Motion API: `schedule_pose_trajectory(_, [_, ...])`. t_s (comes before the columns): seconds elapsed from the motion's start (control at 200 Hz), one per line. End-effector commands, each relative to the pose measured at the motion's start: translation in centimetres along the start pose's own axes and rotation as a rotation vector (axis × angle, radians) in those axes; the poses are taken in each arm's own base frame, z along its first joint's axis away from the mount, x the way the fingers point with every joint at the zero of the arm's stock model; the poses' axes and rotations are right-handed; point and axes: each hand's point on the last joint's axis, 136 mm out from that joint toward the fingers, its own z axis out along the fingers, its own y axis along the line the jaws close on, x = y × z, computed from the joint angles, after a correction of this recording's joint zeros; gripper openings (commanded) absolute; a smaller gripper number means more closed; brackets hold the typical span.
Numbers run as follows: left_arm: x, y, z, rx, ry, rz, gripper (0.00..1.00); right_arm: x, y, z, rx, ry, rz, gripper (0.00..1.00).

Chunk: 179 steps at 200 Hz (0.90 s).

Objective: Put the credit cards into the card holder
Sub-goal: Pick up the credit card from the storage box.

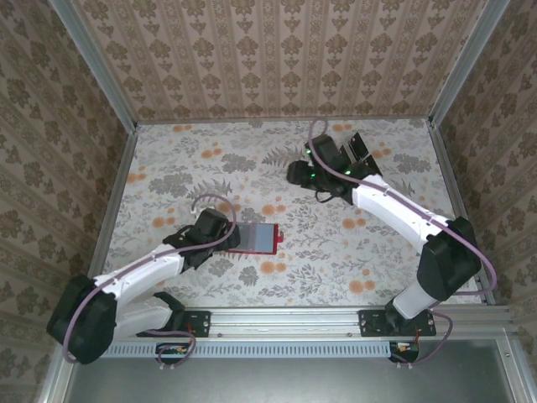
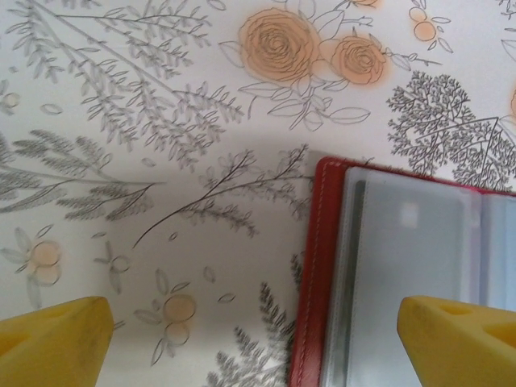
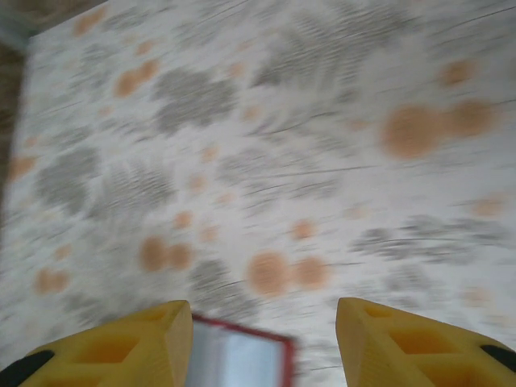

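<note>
The floral-covered table [image 1: 168, 168] is the largest thing, walled in by patterned paper. The left arm [image 1: 143, 273] reaches from 7 o'clock toward the middle. The right arm [image 1: 403, 210] bends from 5 o'clock up to about 1 o'clock of the table's centre.

The card holder [image 1: 258, 238] lies open and flat just off centre toward 7 o'clock, with a red rim and its greyish pockets facing up.

The left gripper [image 2: 258, 339] hangs over the holder's left edge, its yellow fingers [image 2: 56, 339] spread wide. One is above bare table and the other above a pocket.

The right gripper [image 3: 266, 347] is well apart, at 1 o'clock from the holder. Its view is blurred, and its fingers [image 3: 403, 339] stand apart with nothing between them.
</note>
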Motion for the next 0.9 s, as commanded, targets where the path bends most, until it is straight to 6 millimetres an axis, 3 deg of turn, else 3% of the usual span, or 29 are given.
schedule_pose_trajectory(0.0, [-1.7,-1.7,0.6,0.048,-0.007,0.017,1.0,-0.4,-6.9,-1.6,0.257,0.022,-0.112,0.5])
schedule_pose_trajectory(0.185, [-2.3,-2.2,1.8,0.036,0.02,0.007,1.0,-4.6,-10.6,-2.0,0.422,0.038,-0.194,0.48])
schedule_pose_trajectory(0.37, [-2.7,-2.4,2.1,0.027,0.038,0.015,1.0,-7.6,-13.1,-0.2,0.582,0.094,-0.308,0.45])
schedule_pose_trajectory(0.69, [-3.1,-1.4,1.8,0.011,0.066,0.014,1.0,-10.2,-14.5,4.7,0.645,0.153,-0.377,0.41])
schedule_pose_trajectory(0.89, [-3.1,-0.8,1.5,0.008,0.069,0.001,1.0,-10.8,-15.3,7.1,0.661,0.187,-0.396,0.4])
